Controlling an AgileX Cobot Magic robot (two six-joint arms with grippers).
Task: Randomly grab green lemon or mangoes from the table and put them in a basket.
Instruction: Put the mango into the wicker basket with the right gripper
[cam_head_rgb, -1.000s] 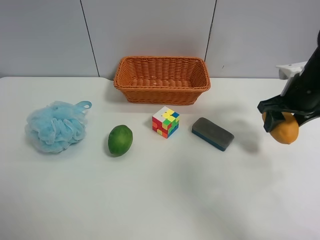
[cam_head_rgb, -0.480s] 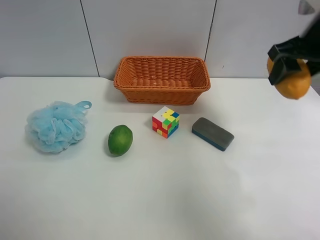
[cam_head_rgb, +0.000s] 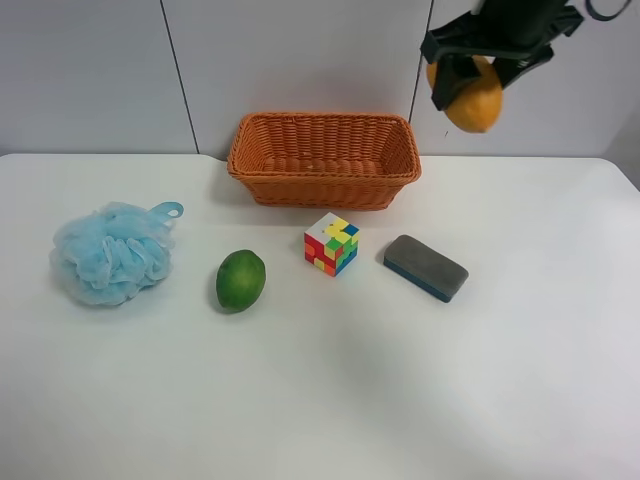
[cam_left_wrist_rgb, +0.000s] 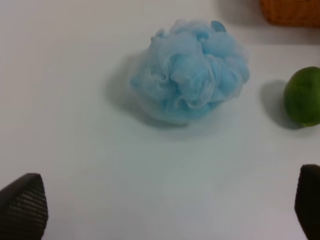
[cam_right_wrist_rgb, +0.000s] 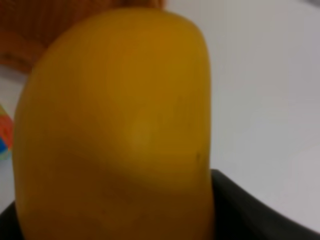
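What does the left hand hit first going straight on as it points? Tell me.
Probably the blue bath pouf, straight ahead of the open left hand on the table; the green lemon lies off to the side. Depth is uncertain.

Pale grey panelled wall (cam_head_rgb: 300, 50) is standing at the back. Two thin dark vertical seams (cam_head_rgb: 176, 75) are dividing it into three panels. Plain white table (cam_head_rgb: 330, 400) is filling the lower part of the high view, its far edge running along the foot of the wall, its far right corner rounding off. Light is falling soft and even, casting only faint, blurred shadows on the white surface.
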